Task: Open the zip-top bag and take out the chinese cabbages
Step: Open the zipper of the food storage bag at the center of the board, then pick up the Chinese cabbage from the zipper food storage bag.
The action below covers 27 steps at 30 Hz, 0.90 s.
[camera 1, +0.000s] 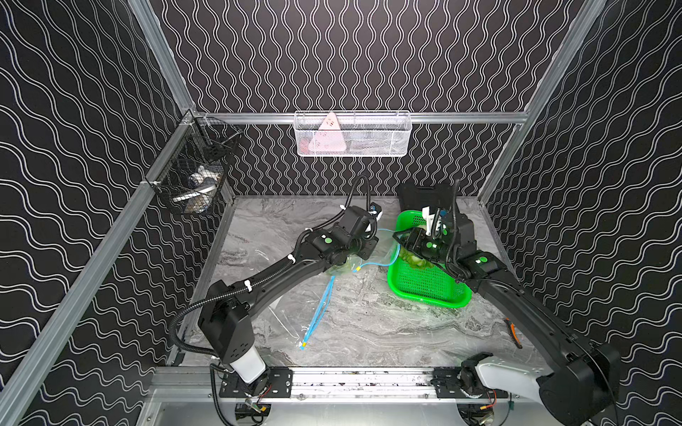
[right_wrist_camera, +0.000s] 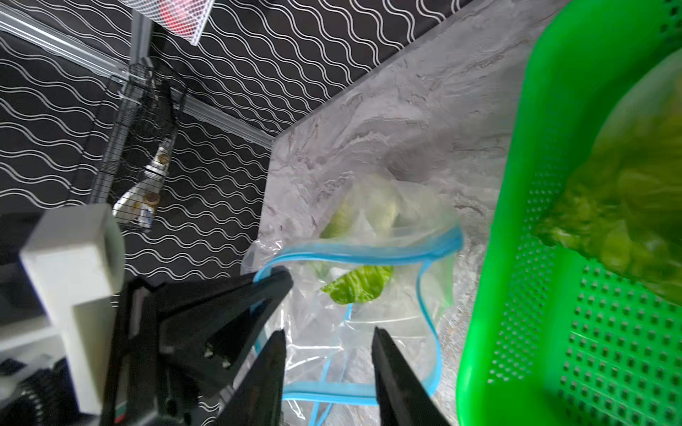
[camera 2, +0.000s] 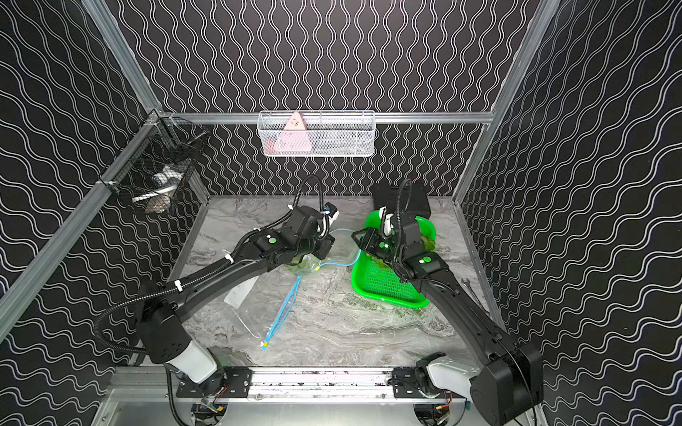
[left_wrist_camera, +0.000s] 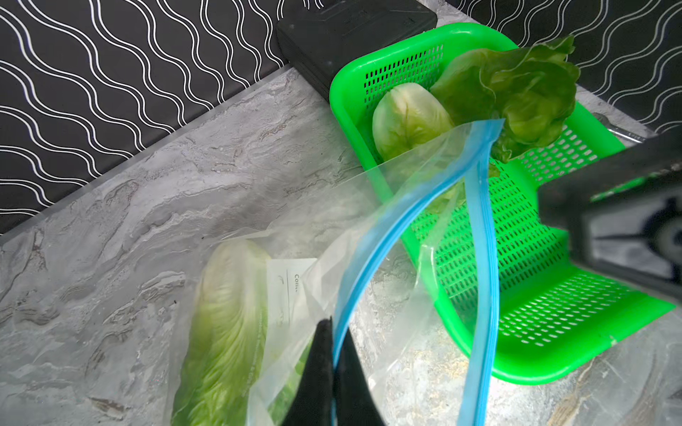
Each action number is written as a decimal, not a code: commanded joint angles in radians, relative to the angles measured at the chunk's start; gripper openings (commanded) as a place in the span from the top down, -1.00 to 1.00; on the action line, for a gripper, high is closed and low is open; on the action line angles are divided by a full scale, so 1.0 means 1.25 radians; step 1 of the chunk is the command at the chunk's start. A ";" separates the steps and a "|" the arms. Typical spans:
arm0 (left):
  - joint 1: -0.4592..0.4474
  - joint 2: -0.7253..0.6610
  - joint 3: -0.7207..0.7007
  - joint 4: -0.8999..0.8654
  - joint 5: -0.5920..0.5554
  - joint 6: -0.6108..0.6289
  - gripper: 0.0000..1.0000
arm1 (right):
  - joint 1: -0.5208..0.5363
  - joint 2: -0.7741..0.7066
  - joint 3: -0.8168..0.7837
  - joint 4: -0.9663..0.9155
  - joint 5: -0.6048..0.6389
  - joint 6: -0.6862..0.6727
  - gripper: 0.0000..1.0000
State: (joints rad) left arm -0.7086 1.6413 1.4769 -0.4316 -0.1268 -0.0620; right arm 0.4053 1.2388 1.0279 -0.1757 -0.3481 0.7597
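The clear zip-top bag point(camera 1: 291, 317) lies mid-table with its blue zip mouth point(left_wrist_camera: 479, 221) pulled open. My left gripper point(left_wrist_camera: 334, 324) is shut on one blue lip of the mouth. One chinese cabbage point(left_wrist_camera: 221, 332) shows inside the bag. The green basket point(camera 1: 428, 298) holds a pale cabbage head point(left_wrist_camera: 409, 118). Darker crinkled leaves point(left_wrist_camera: 524, 92) lie against that head, and I cannot tell if they are a separate head. My right gripper point(right_wrist_camera: 328, 332) hovers open by the basket's rim above the bag mouth, with nothing between its fingers.
A black box point(camera 1: 424, 195) stands behind the basket at the back wall. A white wire basket point(camera 1: 352, 134) hangs on the back rail and a black wire basket point(camera 1: 195, 177) on the left rail. An orange-handled tool point(camera 1: 513, 332) lies at the right edge.
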 commanded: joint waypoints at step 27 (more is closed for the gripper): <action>0.000 0.018 0.027 0.073 0.115 -0.211 1.00 | 0.119 0.351 -0.060 0.396 0.016 0.282 0.18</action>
State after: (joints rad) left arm -0.7090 1.6588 1.4975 -0.3923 -0.0204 -0.2859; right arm 0.5545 1.6516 0.9619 0.2317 -0.3122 1.0641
